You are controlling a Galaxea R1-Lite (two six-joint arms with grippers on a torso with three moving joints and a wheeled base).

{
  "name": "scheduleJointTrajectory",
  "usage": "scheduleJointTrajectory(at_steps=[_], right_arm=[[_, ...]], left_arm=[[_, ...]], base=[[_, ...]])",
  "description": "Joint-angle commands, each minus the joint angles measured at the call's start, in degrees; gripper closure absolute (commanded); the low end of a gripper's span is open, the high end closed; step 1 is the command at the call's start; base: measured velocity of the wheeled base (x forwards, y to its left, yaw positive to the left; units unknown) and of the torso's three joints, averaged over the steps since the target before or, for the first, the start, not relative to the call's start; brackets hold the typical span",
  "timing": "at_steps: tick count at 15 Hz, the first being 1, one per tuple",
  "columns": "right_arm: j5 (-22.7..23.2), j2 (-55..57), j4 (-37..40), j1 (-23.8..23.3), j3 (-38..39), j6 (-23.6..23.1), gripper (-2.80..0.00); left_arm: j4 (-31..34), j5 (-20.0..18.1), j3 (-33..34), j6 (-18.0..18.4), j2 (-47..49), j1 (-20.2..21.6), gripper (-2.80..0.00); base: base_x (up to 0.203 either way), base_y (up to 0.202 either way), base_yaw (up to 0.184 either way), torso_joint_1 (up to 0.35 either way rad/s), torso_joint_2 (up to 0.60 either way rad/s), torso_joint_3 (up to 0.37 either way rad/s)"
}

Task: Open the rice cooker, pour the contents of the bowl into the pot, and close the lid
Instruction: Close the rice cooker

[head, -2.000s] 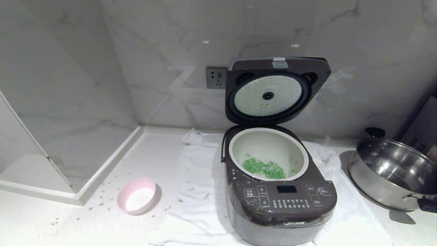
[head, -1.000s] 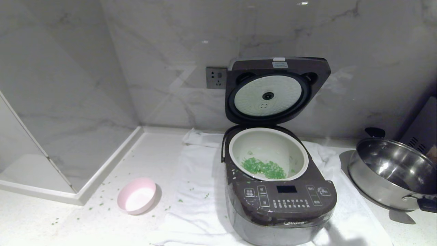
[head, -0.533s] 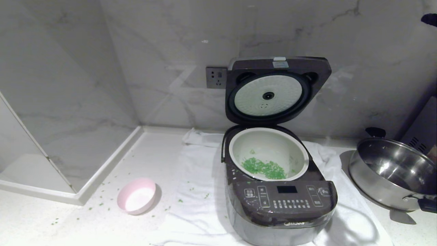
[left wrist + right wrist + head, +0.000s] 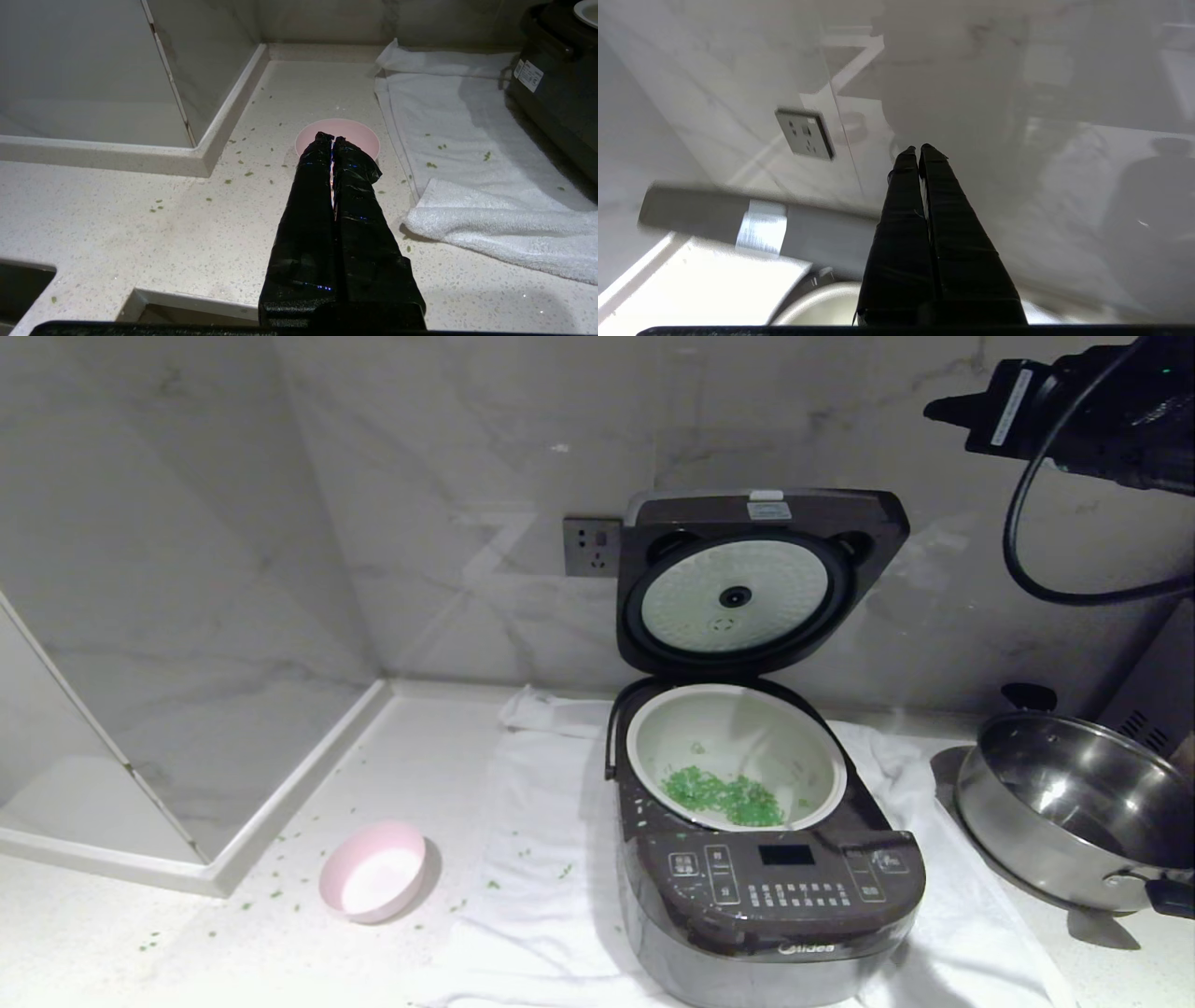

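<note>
The rice cooker (image 4: 766, 859) sat on a white towel (image 4: 532, 896) on the counter (image 4: 187, 952), its lid (image 4: 756, 583) standing up. Green contents (image 4: 724, 795) lay in the pot (image 4: 738, 756). The right pincer (image 4: 920, 149), high near the wall, was pressed together. The left pincer (image 4: 331, 138) was together short of the empty bowl (image 4: 373, 870).

Kitchen, marble counter (image 4: 420, 747), rice cooker (image 4: 766, 896), pan (image 4: 1064, 821)

The head camera looks down from above at the counter (image 4: 420, 756) and the open rice cooker (image 4: 766, 887). The left wrist camera sits low and near, facing the pink bowl (image 4: 357, 133), which both share. The right wrist camera, high up, faces the wall socket (image 4: 804, 134)
</note>
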Motion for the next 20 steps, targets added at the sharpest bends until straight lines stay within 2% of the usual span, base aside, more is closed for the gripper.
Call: scheduleJointTrajectory(at_steps=[1,11,15,20], right_arm=[[-0.1,6.6,0.1,0.5,-4.8,2.3,0.00],[-0.4,10.5,0.2,0.5,-4.3,3.1,0.00],[-0.3,6.6,0.2,1.6,2.2,3.4,0.00],[-0.2,-2.9,0.1,5.3,14.5,4.8,0.00]], left_arm=[[-0.1,0.0,0.7,0.0,0.0,0.0,0.00],[0.0,0.0,0.8,0.0,0.1,0.0,0.00],[-0.1,0.1,0.7,-0.3,0.0,0.0,0.00],[-0.1,0.5,0.8,-0.3,0.0,0.0,0.00]], base=[[0.000,0.000,0.000,0.000,0.00,0.000],[0.000,0.000,0.000,0.000,0.00,0.000],[0.000,0.000,0.000,0.000,0.00,0.000],[0.000,0.000,0.000,0.000,0.00,0.000]])
